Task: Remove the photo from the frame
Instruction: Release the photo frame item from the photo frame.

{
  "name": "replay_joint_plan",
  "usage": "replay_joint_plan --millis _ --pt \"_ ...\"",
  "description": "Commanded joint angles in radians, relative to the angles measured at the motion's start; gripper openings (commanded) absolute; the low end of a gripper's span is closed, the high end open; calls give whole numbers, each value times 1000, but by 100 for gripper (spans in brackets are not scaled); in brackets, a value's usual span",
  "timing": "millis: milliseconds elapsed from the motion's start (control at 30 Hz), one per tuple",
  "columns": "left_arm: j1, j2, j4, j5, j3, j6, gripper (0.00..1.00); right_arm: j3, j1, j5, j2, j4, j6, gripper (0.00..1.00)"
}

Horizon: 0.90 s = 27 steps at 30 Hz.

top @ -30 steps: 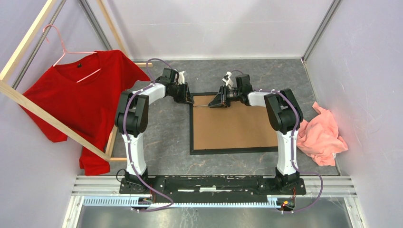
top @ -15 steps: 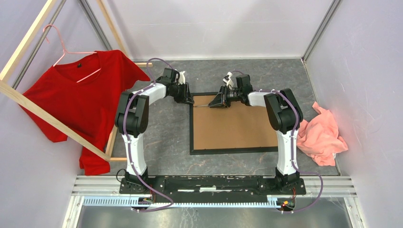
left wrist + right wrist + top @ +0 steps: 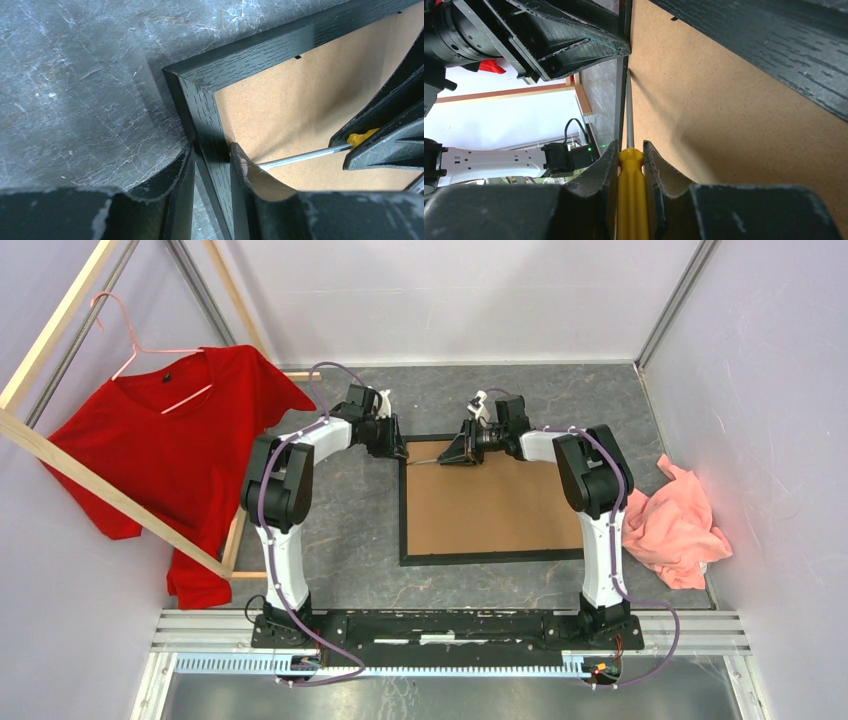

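Observation:
The black frame [image 3: 404, 520] lies face down on the grey table, its brown backing board [image 3: 490, 508] up. The photo is hidden. My left gripper [image 3: 399, 451] is shut on the frame's left rail [image 3: 202, 107] near the far left corner, one finger outside and one on the backing board [image 3: 300, 115]. My right gripper [image 3: 450, 457] is shut on a yellow-handled screwdriver [image 3: 630, 195]. Its steel shaft [image 3: 629, 112] runs along the backing board [image 3: 724, 115] with the tip at the frame's left rail, beside the left gripper's fingers [image 3: 574, 45].
A red T-shirt [image 3: 170, 455] hangs on a pink hanger from the pale wooden rack [image 3: 110, 495] at the left. A crumpled pink cloth [image 3: 675, 525] lies at the right, beside the frame. Pale walls close in the table.
Both wrists have shifted very slightly. The frame and the screwdriver stay in the same place.

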Motion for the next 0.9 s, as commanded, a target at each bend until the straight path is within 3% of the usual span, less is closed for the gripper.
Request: replay_joint_plan --millis 0,300,533,867 --pt "-58 21 4 -33 -52 -48 2 16 69 72 40 -14 -8 0" --pt "-79 1 50 -86 -126 -126 2 50 131 134 20 -20 11 0" --pt "-80 12 70 -96 -159 -159 2 164 240 352 -102 -202 -87 0" --pt "-90 21 92 -86 -182 -182 2 381 379 602 -99 -373 -183 0"
